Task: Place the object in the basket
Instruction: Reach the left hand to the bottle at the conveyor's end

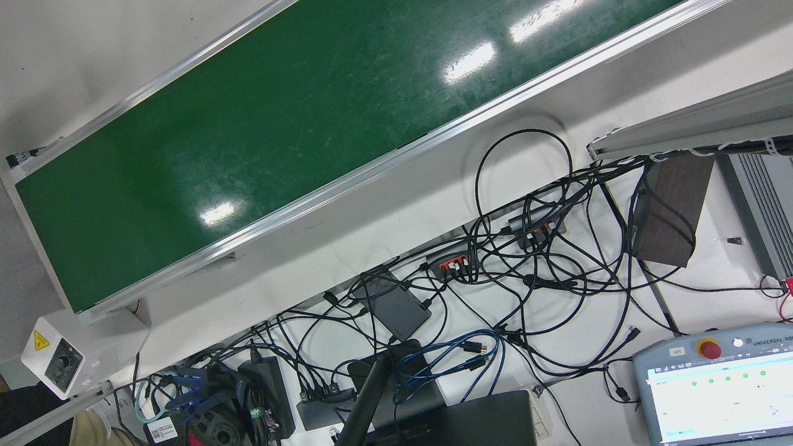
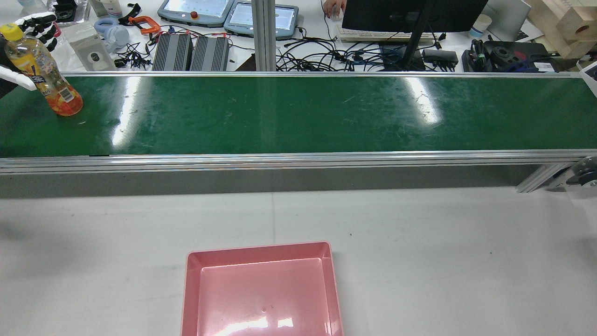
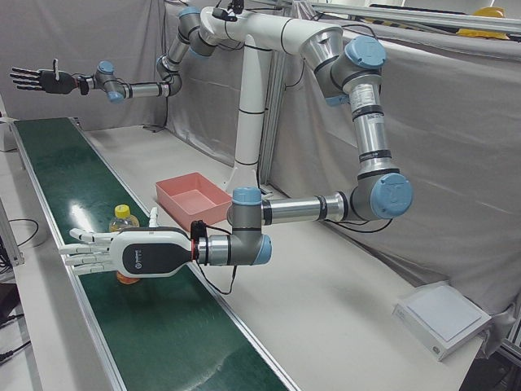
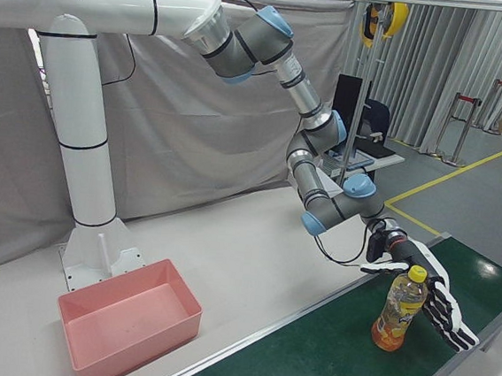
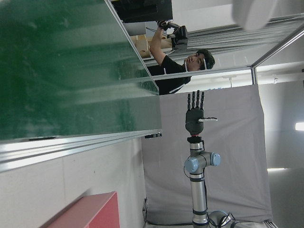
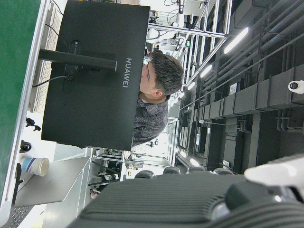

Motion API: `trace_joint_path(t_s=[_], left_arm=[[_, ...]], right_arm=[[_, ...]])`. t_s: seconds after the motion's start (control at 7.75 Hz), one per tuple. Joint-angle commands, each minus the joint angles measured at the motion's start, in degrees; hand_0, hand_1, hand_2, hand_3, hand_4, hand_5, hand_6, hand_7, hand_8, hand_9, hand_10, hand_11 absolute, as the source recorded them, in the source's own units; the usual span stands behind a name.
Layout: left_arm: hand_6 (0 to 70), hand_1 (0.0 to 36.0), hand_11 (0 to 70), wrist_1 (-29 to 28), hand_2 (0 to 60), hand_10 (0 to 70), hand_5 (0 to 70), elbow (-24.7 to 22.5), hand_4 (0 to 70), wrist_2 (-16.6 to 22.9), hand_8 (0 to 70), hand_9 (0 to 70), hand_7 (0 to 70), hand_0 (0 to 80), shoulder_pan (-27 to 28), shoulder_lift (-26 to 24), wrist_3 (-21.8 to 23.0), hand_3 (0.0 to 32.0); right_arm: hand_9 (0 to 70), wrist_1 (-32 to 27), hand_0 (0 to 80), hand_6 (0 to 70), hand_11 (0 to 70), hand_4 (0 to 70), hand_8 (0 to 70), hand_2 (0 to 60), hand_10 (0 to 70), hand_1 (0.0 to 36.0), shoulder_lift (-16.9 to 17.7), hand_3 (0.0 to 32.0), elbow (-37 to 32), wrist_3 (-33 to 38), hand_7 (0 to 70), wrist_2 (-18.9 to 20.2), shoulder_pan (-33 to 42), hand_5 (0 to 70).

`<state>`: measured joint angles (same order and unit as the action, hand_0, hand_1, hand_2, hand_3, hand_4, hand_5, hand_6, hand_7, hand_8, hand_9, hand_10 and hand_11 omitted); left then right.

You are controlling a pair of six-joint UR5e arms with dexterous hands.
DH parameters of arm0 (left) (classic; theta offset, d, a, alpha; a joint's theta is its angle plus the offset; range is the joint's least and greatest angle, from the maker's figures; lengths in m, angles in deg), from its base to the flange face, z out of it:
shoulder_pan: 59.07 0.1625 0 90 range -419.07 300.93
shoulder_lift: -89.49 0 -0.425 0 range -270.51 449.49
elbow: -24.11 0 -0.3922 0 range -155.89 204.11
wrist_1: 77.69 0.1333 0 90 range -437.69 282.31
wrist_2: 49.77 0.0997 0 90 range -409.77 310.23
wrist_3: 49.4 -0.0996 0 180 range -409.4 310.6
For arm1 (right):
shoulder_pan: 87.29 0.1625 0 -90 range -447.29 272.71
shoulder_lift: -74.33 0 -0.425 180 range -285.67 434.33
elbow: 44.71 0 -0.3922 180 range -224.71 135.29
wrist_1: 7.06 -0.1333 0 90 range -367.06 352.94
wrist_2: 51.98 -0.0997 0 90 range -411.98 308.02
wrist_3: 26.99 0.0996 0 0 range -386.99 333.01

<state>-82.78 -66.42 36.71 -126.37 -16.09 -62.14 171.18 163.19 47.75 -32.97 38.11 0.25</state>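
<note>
An orange drink bottle [image 2: 52, 79] with a yellow cap stands upright at the left end of the green belt [image 2: 298, 112]. It also shows in the left-front view [image 3: 122, 221] and the right-front view [image 4: 396, 313]. My left hand [image 4: 437, 305] is partly open, with fingers on one side of the bottle and the thumb on the other; it also shows in the left-front view [image 3: 134, 254]. My right hand [image 3: 37, 80] is open and empty, raised high over the belt's far end. The pink basket [image 2: 259, 248] sits empty on the white table.
Beyond the belt lie tangled cables [image 1: 526, 266], teach pendants [image 2: 196, 10], power units [image 2: 191, 52] and a monitor [image 2: 410, 11]. A vertical aluminium post [image 2: 263, 35] stands behind the belt. A white pad [image 3: 444, 314] lies on the table. A person [image 5: 183, 66] stands past the belt.
</note>
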Motion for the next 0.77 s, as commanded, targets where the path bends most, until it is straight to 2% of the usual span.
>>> trace_joint_path(t_s=[0.0,0.13,0.26,0.39,0.65], left_arm=[[24.8,17.4,60.6,2.9,0.0,42.0,58.8,-0.2,70.0,-0.7,25.3,37.0,39.9,80.0,-0.5,-1.0,0.0,0.0],[70.0,20.5,70.0,2.7,54.7,70.0,70.0,-0.4,70.0,-1.2,70.0,70.0,70.0,78.4,-0.6,-0.9,0.0,0.0],[70.0,18.8,70.0,2.7,60.0,70.0,70.0,-1.1,70.0,-2.6,70.0,70.0,70.0,65.7,-0.6,-0.8,0.1,0.0],[70.0,20.2,70.0,2.8,60.0,70.0,70.0,-2.1,70.0,-2.8,70.0,70.0,70.0,61.3,-0.6,-0.5,0.2,0.0],[70.0,21.5,70.0,6.1,60.0,70.0,70.0,-6.7,70.0,-2.3,70.0,70.0,70.0,58.1,-0.6,-0.9,0.0,0.0]], right_arm=[[0.0,0.0,0.0,0.0,0.0,0.0,0.0,0.0,0.0,0.0,0.0,0.0,0.0,0.0,0.0,0.0,0.0,0.0],[0.0,0.0,0.0,0.0,0.0,0.0,0.0,0.0,0.0,0.0,0.0,0.0,0.0,0.0,0.0,0.0,0.0,0.0],[0.0,0.0,0.0,0.0,0.0,0.0,0.0,0.0,0.0,0.0,0.0,0.0,0.0,0.0,0.0,0.0,0.0,0.0],[0.0,0.1,0.0,0.0,0.0,0.0,0.0,0.0,0.0,0.0,0.0,0.0,0.0,0.0,0.0,0.0,0.0,0.0],[0.0,0.0,0.0,0.0,0.0,0.0,0.0,0.0,0.0,0.0,0.0,0.0,0.0,0.0,0.0,0.0,0.0,0.0]])
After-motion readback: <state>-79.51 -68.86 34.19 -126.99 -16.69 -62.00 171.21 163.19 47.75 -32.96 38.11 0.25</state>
